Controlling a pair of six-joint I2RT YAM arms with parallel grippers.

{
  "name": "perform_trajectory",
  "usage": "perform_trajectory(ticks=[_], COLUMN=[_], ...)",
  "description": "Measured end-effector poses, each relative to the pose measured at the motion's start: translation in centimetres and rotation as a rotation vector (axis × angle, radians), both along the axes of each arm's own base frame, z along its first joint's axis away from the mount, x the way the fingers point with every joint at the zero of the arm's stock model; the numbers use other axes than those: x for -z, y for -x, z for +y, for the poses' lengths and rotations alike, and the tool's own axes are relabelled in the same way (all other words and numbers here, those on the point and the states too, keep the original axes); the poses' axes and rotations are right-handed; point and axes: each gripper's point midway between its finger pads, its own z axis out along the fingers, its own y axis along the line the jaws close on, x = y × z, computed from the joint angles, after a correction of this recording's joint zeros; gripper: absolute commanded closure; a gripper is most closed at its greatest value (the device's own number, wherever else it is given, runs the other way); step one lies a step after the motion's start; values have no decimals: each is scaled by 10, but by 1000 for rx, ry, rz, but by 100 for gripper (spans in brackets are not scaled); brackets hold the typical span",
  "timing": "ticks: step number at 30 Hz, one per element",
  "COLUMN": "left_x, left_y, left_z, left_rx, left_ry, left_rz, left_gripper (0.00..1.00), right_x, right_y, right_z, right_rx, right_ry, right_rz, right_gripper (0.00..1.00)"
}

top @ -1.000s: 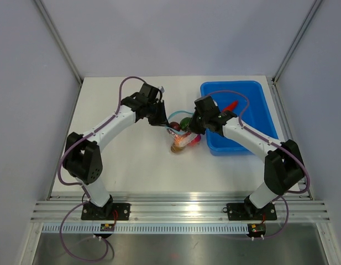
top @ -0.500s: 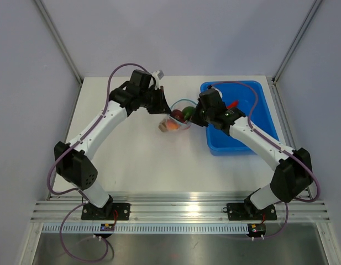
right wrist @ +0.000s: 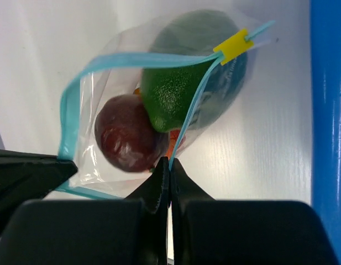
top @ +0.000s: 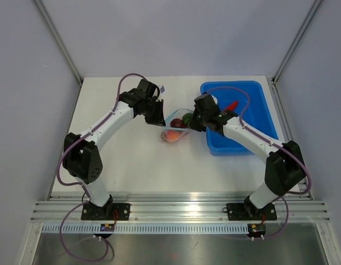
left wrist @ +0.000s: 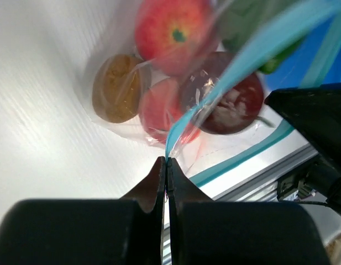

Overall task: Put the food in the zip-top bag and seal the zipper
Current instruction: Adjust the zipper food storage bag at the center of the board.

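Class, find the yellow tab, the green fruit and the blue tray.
yellow tab point(right wrist: 235, 46), right wrist view, its middle.
green fruit point(right wrist: 166, 83), right wrist view, its bumpy skin.
blue tray point(top: 263, 109), top view, its floor.

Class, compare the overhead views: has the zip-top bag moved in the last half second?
Yes. The zip-top bag has shifted toward the near table edge, and now lies further down the left wall of the blue tray.

White bench point(top: 131, 165), matte, with a faint ribbed grain (plain in the wrist views). Rigid blue tray point(top: 261, 113) rests flat at the right rear of the bench, its long side running front to back. Ribbed aluminium rail point(top: 181, 210) spans the near edge. Plain grey walls point(top: 176, 38) enclose three sides, joined by metal corner struts point(top: 59, 41).
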Motion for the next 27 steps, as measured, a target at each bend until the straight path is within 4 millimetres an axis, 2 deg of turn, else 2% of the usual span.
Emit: perform_trajectory(ticks=[3, 5, 8, 11, 15, 17, 23, 27], left_x=[-42, -64, -79, -76, -75, -73, -39, -37], left_y=[-19, -24, -25, -21, -14, -13, -18, -19], left_z=[2, 4, 5, 5, 1, 2, 11, 11], left_rx=[-10, -13, -8, 2, 26, 36, 51, 65], left_ry=[8, 17, 24, 17, 23, 12, -60, -60], left_rz=[-126, -190, -222, -205, -188, -190, -124, -127], left_gripper=[100, 100, 100, 100, 100, 100, 100, 100], right_x=[-28, -47, -58, -42, -6, -3, -19, -40], right_y=[-5, -7, -10, -12, -14, -12, -10, -11], right_z=[1, 2, 5, 6, 12, 14, 13, 12], right_rx=[0, 0, -2, -4, -16, -24, -61, -80], right_ry=[-23, -51, -69, -46, -11, -13, -9, -17], right_rz=[-63, -108, -136, -105, -24, -14, -51, -98], right_gripper=[100, 100, 100, 100, 100, 100, 96, 93])
